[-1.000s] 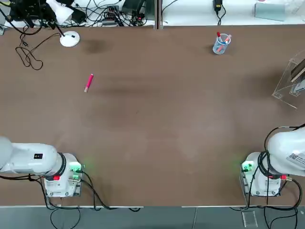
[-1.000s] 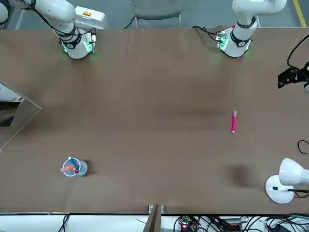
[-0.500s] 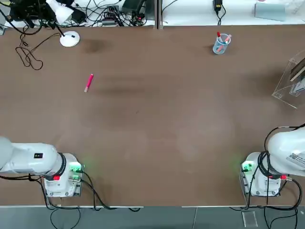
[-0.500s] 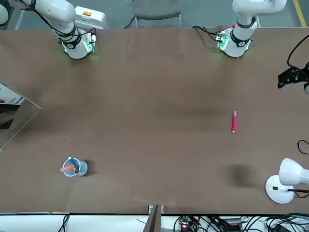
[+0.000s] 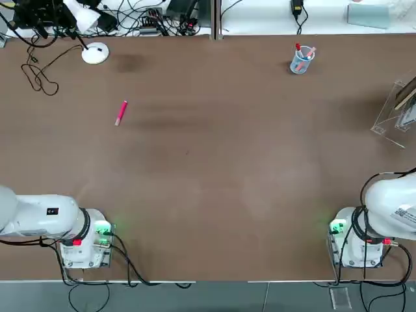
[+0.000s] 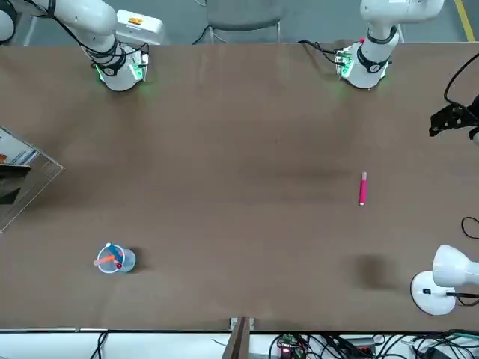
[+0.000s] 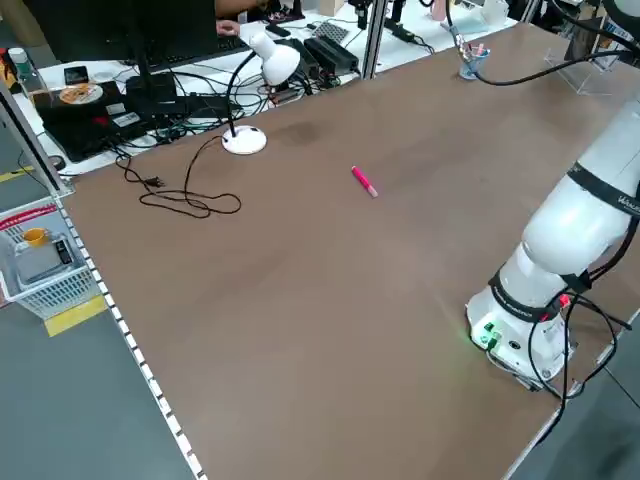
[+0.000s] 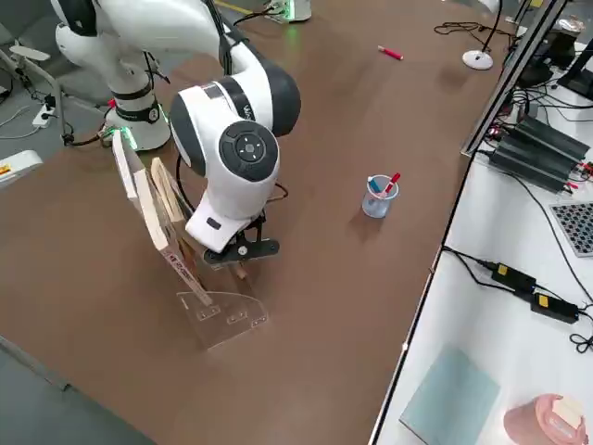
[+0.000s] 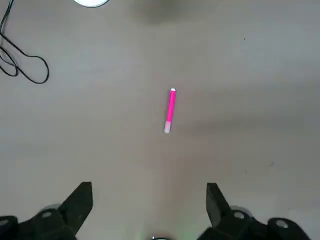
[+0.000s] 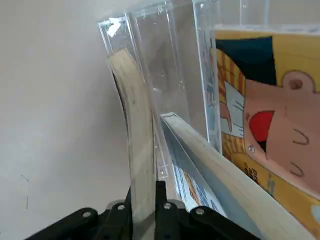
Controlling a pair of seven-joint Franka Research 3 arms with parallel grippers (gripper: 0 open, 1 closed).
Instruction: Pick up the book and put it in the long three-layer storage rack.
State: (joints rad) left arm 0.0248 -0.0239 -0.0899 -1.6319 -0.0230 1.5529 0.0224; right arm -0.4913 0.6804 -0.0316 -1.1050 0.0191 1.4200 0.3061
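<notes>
The book (image 10: 139, 150) stands on edge in the long three-layer storage rack (image 8: 199, 301), over at the right end of the table (image 5: 214, 169). In the right wrist view only its pale tan edge shows, curving up inside the clear front slot, and the right gripper (image 10: 145, 200) has its fingers pressed together on that edge, pinching the book at its near end. Just beside it, in the slots behind, lean two more books: one with a thick pale edge (image 10: 220, 170) and one with a bright yellow cartoon cover (image 10: 265, 125). From the right side the rack's slanted tiers hold these tan-edged volumes tilted back, and the white right arm (image 8: 236, 139) bends down over them (its big round wrist hides most of the gripper from that angle). In the top and front views only a corner of the rack shows at the picture's edge.

Farther out on the brown tabletop, a small clear pen cup (image 5: 301, 60) with a red and a blue pen stands near the far edge, well apart from the rack. A pink marker (image 5: 121, 112) lies alone toward the left half. The left gripper (image 9: 149, 200) hangs above it with its fingers spread wide, holding nothing. Beyond the marker sit a white desk lamp (image 7: 262, 62) and a loose black cable (image 7: 180, 195).
</notes>
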